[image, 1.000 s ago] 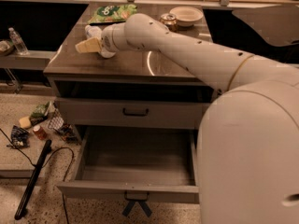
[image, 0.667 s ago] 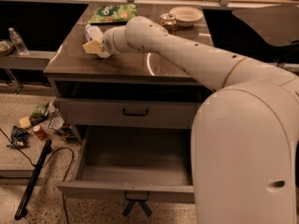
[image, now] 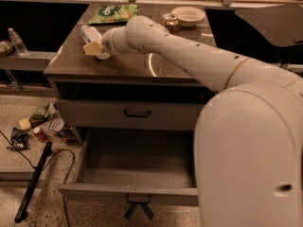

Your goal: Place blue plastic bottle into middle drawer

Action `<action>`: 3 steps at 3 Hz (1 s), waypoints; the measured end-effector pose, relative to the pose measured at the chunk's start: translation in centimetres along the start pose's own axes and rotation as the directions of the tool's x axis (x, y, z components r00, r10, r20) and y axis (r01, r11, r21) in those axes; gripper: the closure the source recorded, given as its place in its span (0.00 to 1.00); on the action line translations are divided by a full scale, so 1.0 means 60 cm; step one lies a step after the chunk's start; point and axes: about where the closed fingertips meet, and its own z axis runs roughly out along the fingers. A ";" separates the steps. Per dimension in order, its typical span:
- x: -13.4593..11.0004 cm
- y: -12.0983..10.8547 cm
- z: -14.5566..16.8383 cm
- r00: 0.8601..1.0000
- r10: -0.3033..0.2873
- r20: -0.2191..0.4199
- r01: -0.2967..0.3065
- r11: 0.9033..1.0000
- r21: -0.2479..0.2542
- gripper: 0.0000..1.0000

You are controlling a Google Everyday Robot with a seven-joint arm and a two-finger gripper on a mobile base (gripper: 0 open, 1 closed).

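The blue plastic bottle lies on the left part of the grey cabinet top, its clear body with a pale label partly hidden behind my wrist. My gripper is down at the bottle's near end, touching or right beside it. The middle drawer is pulled wide open below and has nothing in it. Its dark handle with crossed blue tape shows at the front edge.
A green snack bag, a soda can and a white bowl sit at the back of the top. The upper drawer with a plain black handle is shut. A small clear bottle, floor litter and a black pole are on the left.
The gripper has stayed at the bottle's near end, shifting only slightly. The bottle has shifted slightly, and the open drawer has not visibly moved.
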 end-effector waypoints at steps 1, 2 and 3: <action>0.047 0.020 -0.097 0.998 -0.035 -0.046 0.032 0.998 -0.051 1.00; 0.116 0.114 -0.219 0.989 -0.092 -0.113 0.071 0.982 -0.173 1.00; 0.197 0.204 -0.328 0.981 -0.114 -0.159 0.059 0.947 -0.316 1.00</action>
